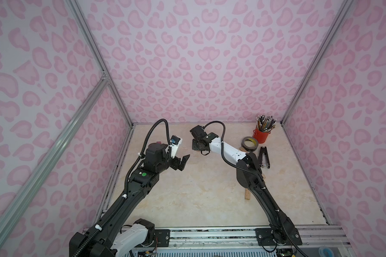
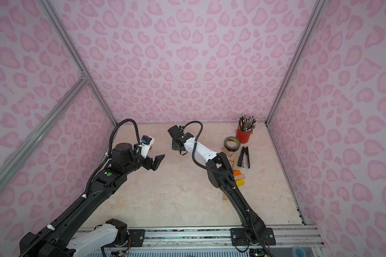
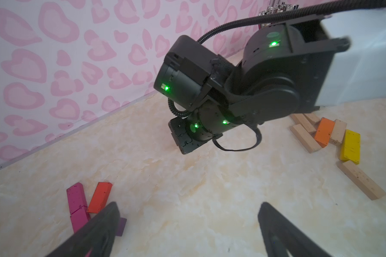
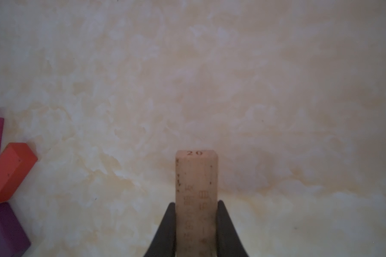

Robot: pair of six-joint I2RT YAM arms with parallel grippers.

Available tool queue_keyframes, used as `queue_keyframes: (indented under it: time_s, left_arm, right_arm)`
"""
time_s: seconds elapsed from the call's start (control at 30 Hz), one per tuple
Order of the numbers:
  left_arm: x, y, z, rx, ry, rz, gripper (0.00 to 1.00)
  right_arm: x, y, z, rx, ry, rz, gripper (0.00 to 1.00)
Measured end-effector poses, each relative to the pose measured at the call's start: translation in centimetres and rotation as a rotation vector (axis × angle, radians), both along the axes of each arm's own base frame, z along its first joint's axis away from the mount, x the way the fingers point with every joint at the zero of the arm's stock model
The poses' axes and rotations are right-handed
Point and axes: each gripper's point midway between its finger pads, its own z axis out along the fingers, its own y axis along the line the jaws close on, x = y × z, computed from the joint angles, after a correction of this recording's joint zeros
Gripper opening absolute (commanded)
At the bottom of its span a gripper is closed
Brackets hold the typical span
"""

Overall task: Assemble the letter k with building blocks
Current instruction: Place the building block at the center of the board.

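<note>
1. Left gripper (image 3: 188,207): hangs over the far-left table, jaws spread wide, holding nothing.
2. Part-built k, far left, just below that gripper: two magenta blocks (image 3: 76,200) end to end as stem, red block (image 3: 99,197) slanting off it, purple block (image 3: 122,227) half hidden behind a finger.
3. Right gripper (image 4: 196,204): clamps a plain wood block (image 4: 196,173) stamped "20", free end projecting beyond the fingertips; sits over bare table right of the figure, apart from it.
4. Step in hand, by judgement: bringing the wood block to the letter. Next calls for a leftward carry, a turn to match a diagonal, and a flat lay-down without nudging red or purple.
5. Spares, right side: orange block (image 3: 324,132), yellow block (image 3: 350,145), plain wood spares (image 3: 361,182), loose near tape roll (image 1: 250,144), stapler (image 1: 264,156), red pencil cup (image 1: 261,134).
6. Surface: cream marbled table (image 1: 198,195). Room: pink blotch-patterned walls (image 1: 198,55), aluminium framing.
</note>
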Motion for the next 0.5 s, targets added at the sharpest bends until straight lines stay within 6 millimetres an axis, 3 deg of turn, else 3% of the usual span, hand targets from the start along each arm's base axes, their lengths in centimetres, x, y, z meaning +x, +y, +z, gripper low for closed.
queue_keyframes:
  time_s: [0.2,0.33,0.5]
  left_arm:
    - [0.5,0.9,0.0,-0.008,0.005,0.029,0.99]
    - [0.7,1.3,0.0,-0.021,0.012,0.042,0.99]
    - [0.7,1.4,0.0,-0.029,0.019,0.044,0.99]
  right_arm:
    - [1.4,1.1,-1.9,0.009,-0.002,-0.023,0.19]
    - [1.9,1.5,-2.2,0.020,-0.016,-0.028,0.20]
    - [2.2,1.8,-2.4,0.044,-0.022,-0.050,0.30]
